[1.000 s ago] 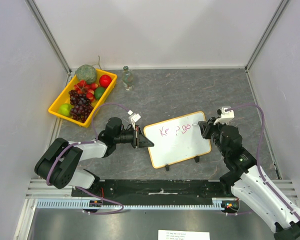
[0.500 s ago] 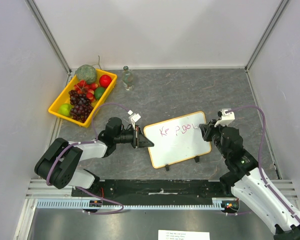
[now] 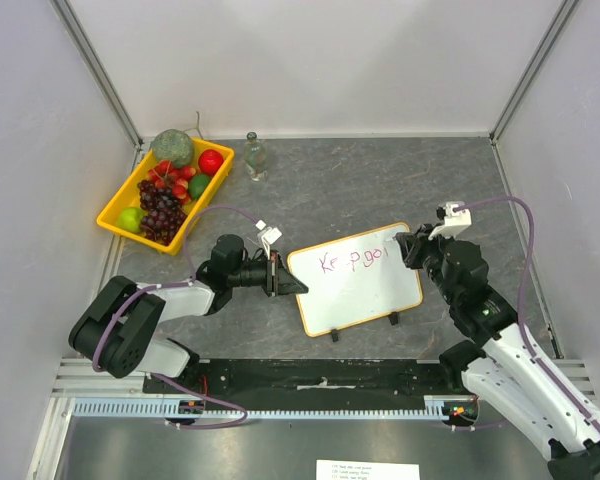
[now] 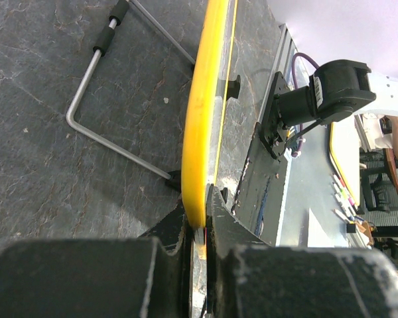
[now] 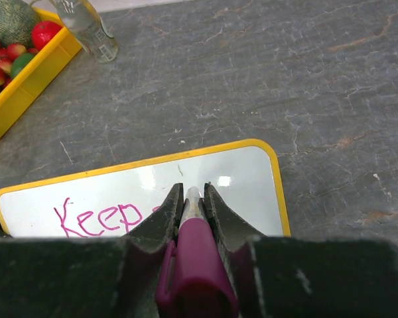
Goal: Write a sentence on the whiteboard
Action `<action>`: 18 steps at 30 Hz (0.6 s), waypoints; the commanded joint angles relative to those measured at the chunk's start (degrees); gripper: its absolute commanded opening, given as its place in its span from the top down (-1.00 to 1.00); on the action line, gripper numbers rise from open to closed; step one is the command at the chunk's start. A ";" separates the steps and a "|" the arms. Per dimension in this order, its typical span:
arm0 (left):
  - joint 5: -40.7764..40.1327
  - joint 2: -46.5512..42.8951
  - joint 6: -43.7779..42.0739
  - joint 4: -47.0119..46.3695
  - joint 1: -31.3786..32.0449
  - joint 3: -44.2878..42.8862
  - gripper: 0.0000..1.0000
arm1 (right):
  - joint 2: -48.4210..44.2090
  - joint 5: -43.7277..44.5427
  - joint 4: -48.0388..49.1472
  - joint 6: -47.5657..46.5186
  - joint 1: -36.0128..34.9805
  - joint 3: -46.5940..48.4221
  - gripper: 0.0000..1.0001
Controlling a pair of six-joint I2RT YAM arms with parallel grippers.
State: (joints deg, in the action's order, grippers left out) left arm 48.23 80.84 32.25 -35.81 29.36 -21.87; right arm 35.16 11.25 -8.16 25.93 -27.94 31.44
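The left arm (image 3: 170,295) lies low along the tabletop (image 3: 360,180), reaching rightward, and the left jaws are clenched on the yellow frame at the left short edge of the whiteboard (image 3: 365,295). The right arm (image 3: 500,340) rises from its base and bends forward over the board's far right corner. The right jaws grasp a purple-bodied marker (image 5: 196,265), whose tip points down at the white surface. The board sits near the front middle of the tabletop between the two arms, turned slightly askew, with its clip feet on the near long edge.

Compared with a second ago, the right jaws have shifted a little toward the far edge, and the pink writing has gained a stroke at its right end — the left arm and the board have not moved.

At the far left a yellow tray (image 3: 115,205) holds dark grapes (image 3: 160,215), a red apple (image 3: 211,161), a lime (image 3: 130,218) and other fruit — a small bottle (image 3: 255,157) stands just beside it.
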 commanded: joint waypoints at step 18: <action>-6.13 0.37 -7.64 5.67 0.08 0.77 0.96 | 3.34 1.59 6.76 0.52 0.35 -5.86 1.00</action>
State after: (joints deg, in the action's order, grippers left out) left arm 48.14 80.79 32.18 -35.31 29.36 -21.87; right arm 38.30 11.55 -2.09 26.17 -27.90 27.46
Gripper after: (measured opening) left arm 0.091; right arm 0.204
